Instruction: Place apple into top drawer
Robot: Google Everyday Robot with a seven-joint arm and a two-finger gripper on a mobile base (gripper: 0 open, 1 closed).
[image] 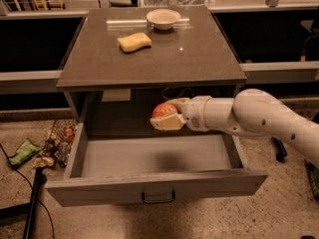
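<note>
While the top drawer stands open, the gripper clasps the shiny orange-red apple above it.

Orange-red apple clasped in the cream gripper over the grey drawer, dark handle, brown tabletop with yellow sponge, pale bowl, speckled beige floor.

At centre frame the gripper, above the open top drawer, grips the apple, and its pale fingers cover the fruit's lower and right sides. The robot's arm runs off the right edge of the frame and hides the drawer's right rear corner. At lower left, a heap of small objects on the floor is too blurred to identify, and the space under the tabletop lies in deep shadow.
</note>
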